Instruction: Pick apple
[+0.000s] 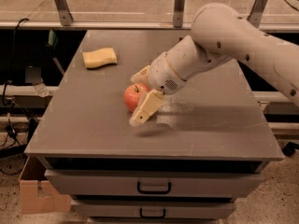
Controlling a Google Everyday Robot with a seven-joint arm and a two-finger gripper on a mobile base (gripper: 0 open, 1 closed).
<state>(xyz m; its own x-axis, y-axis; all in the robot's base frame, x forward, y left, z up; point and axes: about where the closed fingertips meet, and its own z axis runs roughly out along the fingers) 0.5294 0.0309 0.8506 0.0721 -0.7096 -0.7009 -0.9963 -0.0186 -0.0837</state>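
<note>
The red-orange apple point(131, 96) with a short dark stem sits upright on the grey table point(84, 129), left of centre. My gripper point(136, 98) reaches in from the right on the big white arm point(224, 41). Its cream fingers straddle the apple: one finger point(145, 109) lies in front of the apple and covers its lower right side, while the other finger point(141, 73) shows just behind it. The jaws stand open around the apple. The apple rests on the table.
A pale yellow sponge-like block point(99, 58) lies at the back left of the table. Drawers with dark handles point(154, 187) are under the tabletop. A cardboard box point(39, 197) stands on the floor at the left. Metal rail posts point(178, 6) run behind the table.
</note>
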